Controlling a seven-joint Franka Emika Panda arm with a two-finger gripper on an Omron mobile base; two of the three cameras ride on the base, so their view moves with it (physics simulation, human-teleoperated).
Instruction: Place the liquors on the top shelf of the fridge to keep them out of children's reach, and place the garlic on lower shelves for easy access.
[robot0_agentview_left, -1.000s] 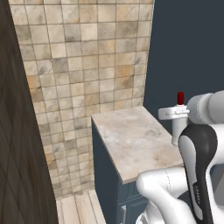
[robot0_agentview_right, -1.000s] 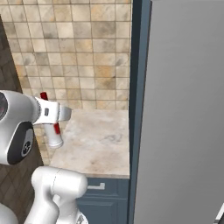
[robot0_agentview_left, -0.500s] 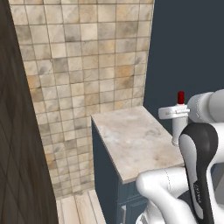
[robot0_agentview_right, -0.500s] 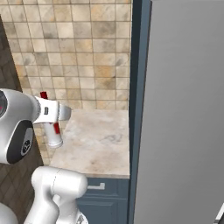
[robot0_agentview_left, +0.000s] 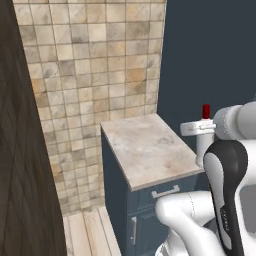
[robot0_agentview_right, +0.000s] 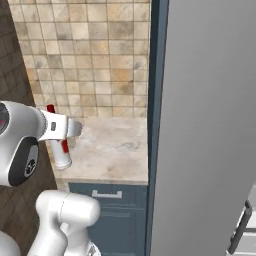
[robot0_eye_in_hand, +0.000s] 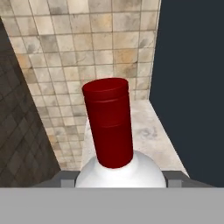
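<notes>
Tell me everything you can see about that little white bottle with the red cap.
The white bottle is small, with a smooth, glossy rounded shoulder narrowing to a neck under a tall dark red cap ringed by a fine groove. It stands upright, held in the gripper around its upper part, so the cap pokes out above and the white body hangs below. It sits in the air at the edge of the marble counter top, apparently touching nothing except the gripper.

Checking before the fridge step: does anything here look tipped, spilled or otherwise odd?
Nothing stands out. The white bottle with the red cap is upright in the gripper, beside the marble counter. No spill on the counter.
</notes>
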